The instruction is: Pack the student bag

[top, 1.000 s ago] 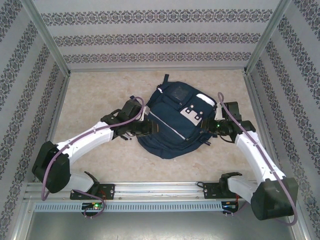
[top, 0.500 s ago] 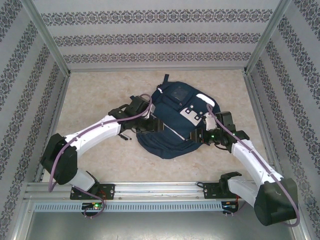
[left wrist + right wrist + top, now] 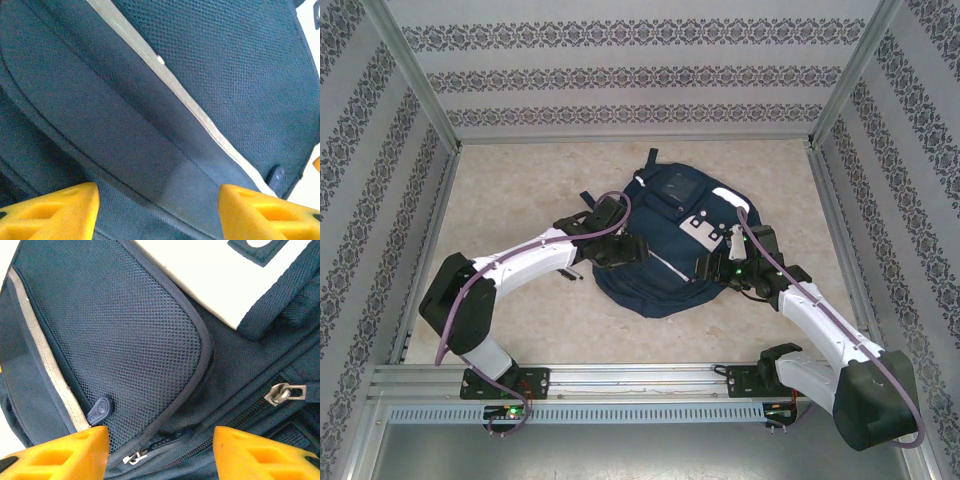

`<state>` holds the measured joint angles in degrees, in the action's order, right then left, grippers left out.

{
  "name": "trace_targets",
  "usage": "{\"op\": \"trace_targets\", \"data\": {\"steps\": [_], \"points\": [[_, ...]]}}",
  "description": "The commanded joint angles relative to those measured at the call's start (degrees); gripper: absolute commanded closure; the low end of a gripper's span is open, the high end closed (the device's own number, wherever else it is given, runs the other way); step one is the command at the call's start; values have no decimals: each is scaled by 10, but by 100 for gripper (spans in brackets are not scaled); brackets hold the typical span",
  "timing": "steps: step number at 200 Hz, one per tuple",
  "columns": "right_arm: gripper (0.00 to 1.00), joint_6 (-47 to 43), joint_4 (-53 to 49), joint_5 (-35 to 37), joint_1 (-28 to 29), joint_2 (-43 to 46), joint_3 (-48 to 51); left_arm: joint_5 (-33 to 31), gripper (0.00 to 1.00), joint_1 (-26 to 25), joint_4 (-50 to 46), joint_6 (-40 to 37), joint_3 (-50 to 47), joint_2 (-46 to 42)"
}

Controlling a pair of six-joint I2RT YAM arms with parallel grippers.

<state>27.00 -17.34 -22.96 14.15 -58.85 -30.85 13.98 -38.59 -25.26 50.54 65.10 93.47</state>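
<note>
The dark navy student bag (image 3: 665,245) lies flat in the middle of the table, with white reflective patches and a pale diagonal stripe. My left gripper (image 3: 632,250) sits over its left side, open, its yellow fingertips (image 3: 50,212) straddling plain navy fabric (image 3: 125,125) beside the stripe (image 3: 185,97). My right gripper (image 3: 708,267) hovers over the bag's right lower part, open. Between its yellow fingertips (image 3: 260,452) lie a mesh pocket (image 3: 125,340), a small zipper pull (image 3: 132,458) and a zip line. A larger metal pull (image 3: 282,392) is to the right.
Patterned walls enclose the beige table (image 3: 510,190) on three sides. A metal rail (image 3: 640,380) runs along the near edge by the arm bases. A dark strap (image 3: 650,158) sticks out from the bag's far end.
Both arms have moved inward over the bag: the left gripper slid right onto its left side, the right gripper slid left onto its lower right. The bag has barely shifted.
</note>
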Motion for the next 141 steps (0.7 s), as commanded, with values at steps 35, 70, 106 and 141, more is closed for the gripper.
{"op": "trace_targets", "data": {"steps": [35,70,106,141], "points": [[43,30,-30,57,12,-5,3,-53,78,-4,87,65,21,39],[43,-29,-30,32,11,-21,0,-23,100,3,62,67,39,14],[43,-95,87,-94,5,-25,24,53,100,8,41,76,62,10],[44,-104,128,-119,6,-47,24,80,100,19,47,94,57,11]]}}
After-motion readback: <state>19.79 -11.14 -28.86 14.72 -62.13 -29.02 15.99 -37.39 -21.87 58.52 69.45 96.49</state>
